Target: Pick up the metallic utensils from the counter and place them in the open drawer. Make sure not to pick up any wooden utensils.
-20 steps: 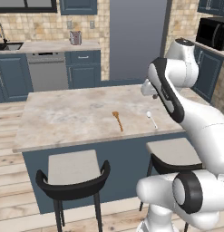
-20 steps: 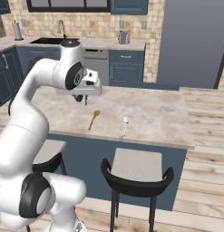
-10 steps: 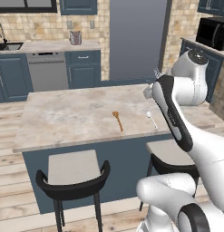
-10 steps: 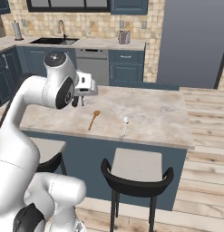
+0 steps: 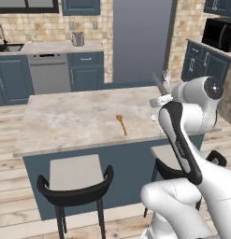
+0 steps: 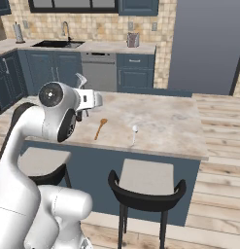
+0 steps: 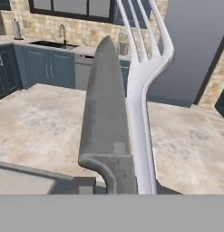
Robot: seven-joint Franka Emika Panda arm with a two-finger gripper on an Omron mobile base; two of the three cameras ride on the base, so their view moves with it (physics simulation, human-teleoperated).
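Fork (image 7: 143, 90) tines past the top edge; knife (image 7: 106, 131) handle hidden below.

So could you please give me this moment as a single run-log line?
claw: raised at island's right end | holding: knife and fork | counter: wooden spoon, metal spoon lying there

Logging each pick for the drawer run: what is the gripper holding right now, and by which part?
A grey knife and a silvery fork together, gripped at their handle ends, blade and tines pointing away.
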